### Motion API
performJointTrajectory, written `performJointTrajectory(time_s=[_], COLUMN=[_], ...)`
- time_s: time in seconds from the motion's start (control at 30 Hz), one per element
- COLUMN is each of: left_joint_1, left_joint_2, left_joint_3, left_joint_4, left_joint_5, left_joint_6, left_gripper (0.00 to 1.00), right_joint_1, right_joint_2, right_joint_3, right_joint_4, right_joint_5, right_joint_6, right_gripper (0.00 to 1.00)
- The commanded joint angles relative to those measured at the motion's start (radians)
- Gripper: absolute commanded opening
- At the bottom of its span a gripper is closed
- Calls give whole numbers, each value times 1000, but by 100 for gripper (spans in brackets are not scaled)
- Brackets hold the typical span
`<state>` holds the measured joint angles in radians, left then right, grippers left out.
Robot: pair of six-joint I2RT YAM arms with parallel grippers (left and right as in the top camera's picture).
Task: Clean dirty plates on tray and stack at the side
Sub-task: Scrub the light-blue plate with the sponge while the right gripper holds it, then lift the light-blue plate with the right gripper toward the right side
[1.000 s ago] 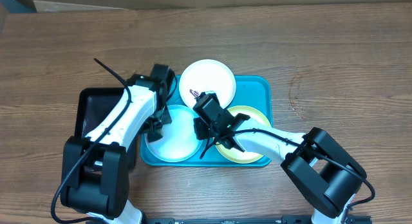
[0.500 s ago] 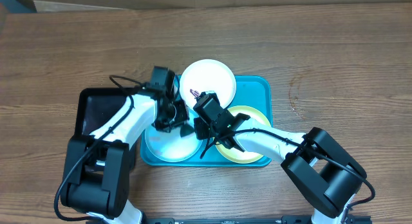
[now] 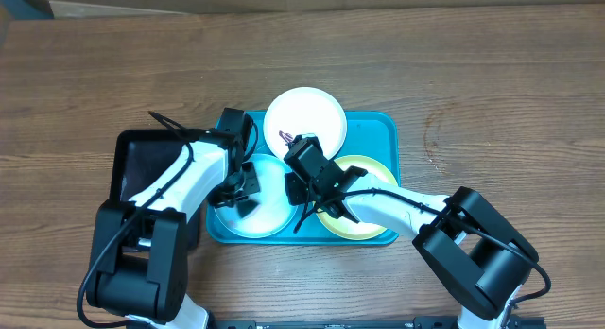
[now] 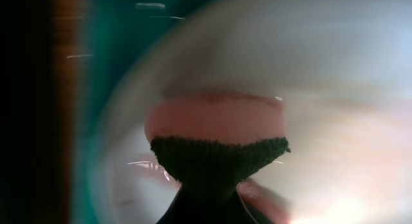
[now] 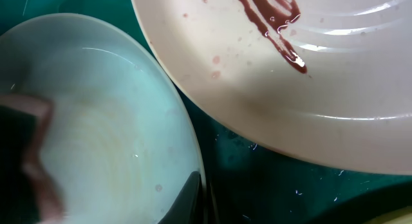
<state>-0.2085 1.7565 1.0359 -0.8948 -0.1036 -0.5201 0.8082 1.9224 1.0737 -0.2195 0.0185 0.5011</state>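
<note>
The turquoise tray holds three plates. The white plate at the back carries a brown-red smear. The light blue plate lies front left, the yellow-green plate front right, partly under my right arm. My left gripper is shut on a pink sponge with a dark green scouring face, pressed on the light blue plate. My right gripper is shut on the right rim of the light blue plate, next to the white plate.
A smaller black tray stands just left of the turquoise tray, under my left arm. Bare wooden table surrounds both trays. The tray floor shows dark between the plates.
My left gripper swept the sponge right across the light blue plate, then back to the left. The right gripper and the plates have not moved.
</note>
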Motion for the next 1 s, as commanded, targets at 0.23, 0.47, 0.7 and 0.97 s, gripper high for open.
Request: performJointTrajectory(time_s=[0.23, 0.47, 0.7, 0.97], left_joint_1=[19, 51, 225, 390], left_joint_2=[15, -19, -157, -167], left_joint_3=[222, 475, 534, 441], left_joint_4=[-199, -351, -410, -525], left_joint_5=[-322, -127, -22, -19], left_joint_6=[15, 15, 15, 19], left_gripper=[4, 4, 4, 4], right_joint_1=[-13, 3, 44, 77], right_joint_2=[0, -104, -256, -326], right_joint_3=[8, 51, 112, 218], right_joint_4=[-20, -115, -227, -349], right_joint_5=[13, -23, 55, 449], right_joint_6=[-11, -70, -109, -319], right_gripper=[4, 4, 4, 4])
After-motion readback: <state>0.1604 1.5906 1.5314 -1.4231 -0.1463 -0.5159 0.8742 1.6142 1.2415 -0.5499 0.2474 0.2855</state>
